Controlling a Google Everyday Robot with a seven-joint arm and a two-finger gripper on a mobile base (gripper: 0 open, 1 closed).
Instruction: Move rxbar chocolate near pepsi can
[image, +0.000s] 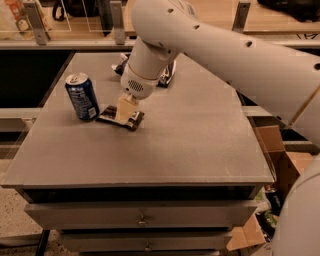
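On the surface (200, 145) there is one pepsi can (82, 96), one rxbar chocolate (136, 120) and one dark-blue-and-white snack bag (168, 75), partly hidden behind the arm. There is one robot arm (220, 45) with one end effector (125, 113), which sits down on the middle of the bar. Two drawers (100, 216) show below the surface, and one open cardboard box (274, 145) is at the right.

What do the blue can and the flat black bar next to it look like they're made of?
The pepsi can looks like thin metal, probably aluminium, given the bare silver top and glossy printed blue wall. The rxbar chocolate wrapper looks like glossy plastic or foil film, black with light glints. The gripper is down at the bar's middle, beside the can.
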